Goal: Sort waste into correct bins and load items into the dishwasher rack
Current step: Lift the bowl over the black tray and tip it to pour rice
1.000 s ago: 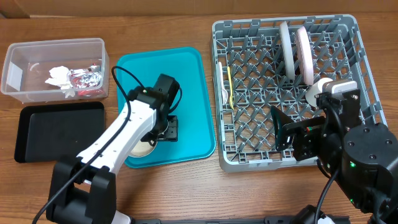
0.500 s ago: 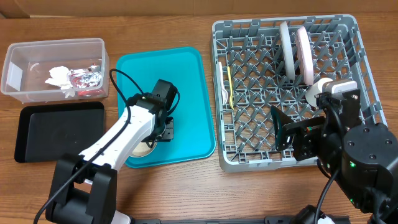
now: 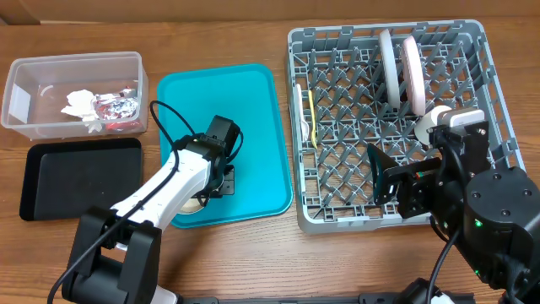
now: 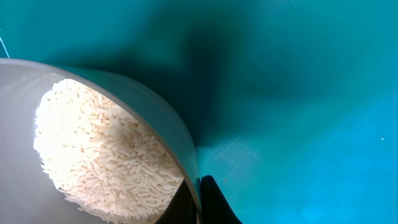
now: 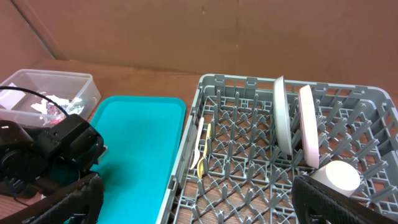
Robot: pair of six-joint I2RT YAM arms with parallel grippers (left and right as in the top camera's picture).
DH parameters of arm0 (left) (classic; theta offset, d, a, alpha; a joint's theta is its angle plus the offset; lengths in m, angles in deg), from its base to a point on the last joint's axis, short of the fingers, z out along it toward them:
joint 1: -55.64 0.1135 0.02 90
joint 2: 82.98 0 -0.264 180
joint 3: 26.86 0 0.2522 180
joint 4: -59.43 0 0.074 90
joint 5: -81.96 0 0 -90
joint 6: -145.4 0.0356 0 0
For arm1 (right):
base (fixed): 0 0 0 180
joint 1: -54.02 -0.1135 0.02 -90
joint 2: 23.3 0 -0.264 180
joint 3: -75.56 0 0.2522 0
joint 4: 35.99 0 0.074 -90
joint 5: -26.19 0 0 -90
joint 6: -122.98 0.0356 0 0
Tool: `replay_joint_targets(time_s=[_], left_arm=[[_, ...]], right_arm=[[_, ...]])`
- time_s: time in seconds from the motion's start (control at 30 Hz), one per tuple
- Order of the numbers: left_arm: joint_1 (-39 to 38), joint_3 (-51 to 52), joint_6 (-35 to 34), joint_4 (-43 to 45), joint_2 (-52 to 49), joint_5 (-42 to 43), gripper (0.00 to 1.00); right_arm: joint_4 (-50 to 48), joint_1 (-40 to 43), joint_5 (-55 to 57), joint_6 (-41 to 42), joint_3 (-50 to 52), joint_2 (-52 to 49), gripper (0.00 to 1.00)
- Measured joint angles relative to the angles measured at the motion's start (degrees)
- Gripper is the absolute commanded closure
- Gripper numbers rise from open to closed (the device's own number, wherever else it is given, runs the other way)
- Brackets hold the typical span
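Our left gripper [image 3: 221, 180] pinches the rim of the small white bowl [image 4: 93, 79] at the near-left corner of the large teal plastic tray [image 3: 253, 110], loose whitish rice grains [image 4: 106, 146] inside. We judge the shallow black rectangular tray [image 3: 80, 177], just left of the teal tray, nearer this arm. The clear plastic tub [image 3: 25, 76], also left, holds the crumpled white napkin [image 3: 82, 108] and red-and-silver foil wrapper [image 3: 118, 107]. Our right gripper [image 5: 199, 202] gapes wide, empty, over the grey lattice rack [image 3: 489, 51].

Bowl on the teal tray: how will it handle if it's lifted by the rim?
The bowl looks rigid and smooth, so with the left gripper pinching only one edge of the rim, it may slip or pivot. It holds loose grains piled to one side, and any tilt will likely spill them.
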Motion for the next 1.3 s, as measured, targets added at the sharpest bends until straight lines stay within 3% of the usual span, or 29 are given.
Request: replay_joint_targets(time_s=[0.2,0.37,0.63,0.93,1.13,1.3], left_arm=[[0.04,-0.07,0.02,-0.50,0.00,-0.15,0.96],[1.62,-3.26,0.04,-5.84,0.46,1.49,0.96],[5.68,-10.78,0.74,-7.17,10.32,7.06,0.96],[26.10,-11.10,5.95,-8.11,18.93,17.90,0.96],[42.47,-11.10,15.19,-8.17,18.95,29.07,0.96],[53.16,-11.10,25.22,-8.09,11.61,40.92,0.96]], right_arm=[[0.04,0.00,0.00,0.00,0.00,0.00,0.00],[0.02,0.00,0.00,0.00,0.00,0.00,0.00],[0.02,0.00,0.00,0.00,0.00,0.00,0.00],[0.02,0.00,0.00,0.02,0.00,0.00,0.00],[0.02,0.00,0.00,0.00,0.00,0.00,0.00],[0.02,0.00,0.00,0.02,0.00,0.00,0.00]])
